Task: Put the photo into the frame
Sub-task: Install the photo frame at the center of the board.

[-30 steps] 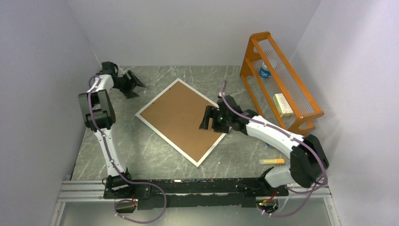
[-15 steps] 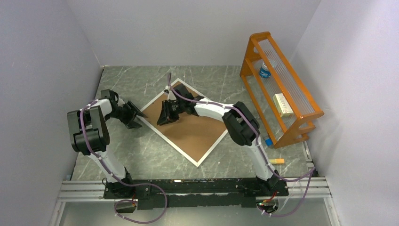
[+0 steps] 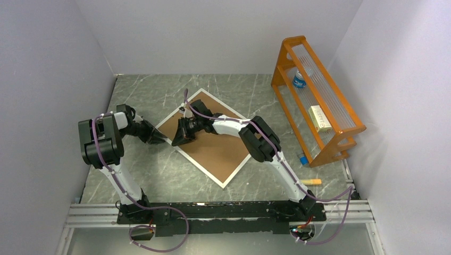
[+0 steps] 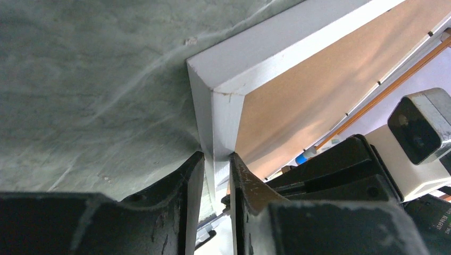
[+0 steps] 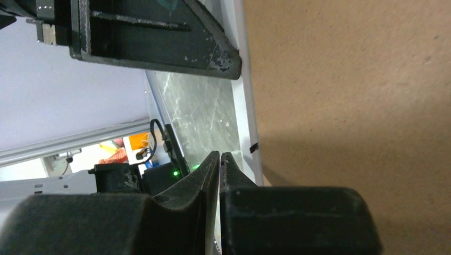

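Diagonally laid, frame (image 3: 215, 151) long axis upper left to lower right, left corner pinched by left gripper (image 3: 161, 140), right gripper (image 3: 176, 141) closed.

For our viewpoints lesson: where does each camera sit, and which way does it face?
Top external: above, behind the bases, looking down on the frame and orange rack; both arms show.
Left wrist: at table height, facing the frame's corner; left gripper straddles its border.
Right wrist: over the backing board, facing the border; right gripper shut.
Shared: each wrist view shows the other gripper.
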Tool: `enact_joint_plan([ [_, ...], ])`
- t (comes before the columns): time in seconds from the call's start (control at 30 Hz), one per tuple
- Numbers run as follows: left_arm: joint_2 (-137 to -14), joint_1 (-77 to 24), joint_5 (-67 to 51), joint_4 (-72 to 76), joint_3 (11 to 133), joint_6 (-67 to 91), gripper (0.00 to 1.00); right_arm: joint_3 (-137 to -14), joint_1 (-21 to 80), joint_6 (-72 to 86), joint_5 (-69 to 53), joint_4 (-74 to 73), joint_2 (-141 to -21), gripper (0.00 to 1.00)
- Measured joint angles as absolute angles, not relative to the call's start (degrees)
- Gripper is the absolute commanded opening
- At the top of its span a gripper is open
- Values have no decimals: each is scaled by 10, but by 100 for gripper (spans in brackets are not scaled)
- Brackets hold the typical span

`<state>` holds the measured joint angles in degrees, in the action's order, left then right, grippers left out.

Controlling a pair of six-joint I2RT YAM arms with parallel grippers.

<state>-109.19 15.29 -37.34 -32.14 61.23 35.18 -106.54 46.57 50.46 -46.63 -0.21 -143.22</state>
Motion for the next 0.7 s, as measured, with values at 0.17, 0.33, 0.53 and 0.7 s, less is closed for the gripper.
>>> enact_joint_plan([
  [0.17,-1097,153,-378,-326,617,351,25,-1095,461,484,-446,-34,-1447,9],
  [0.33,-1100,153,-378,-331,621,351,23,-1115,454,460,-435,-68,-1453,9],
  [0.53,-1103,153,-378,-338,626,351,23,-1131,448,431,-400,-105,-1454,10],
  [0.7,-1104,153,-379,-339,627,351,22,-1147,449,415,-376,-131,-1456,12],
])
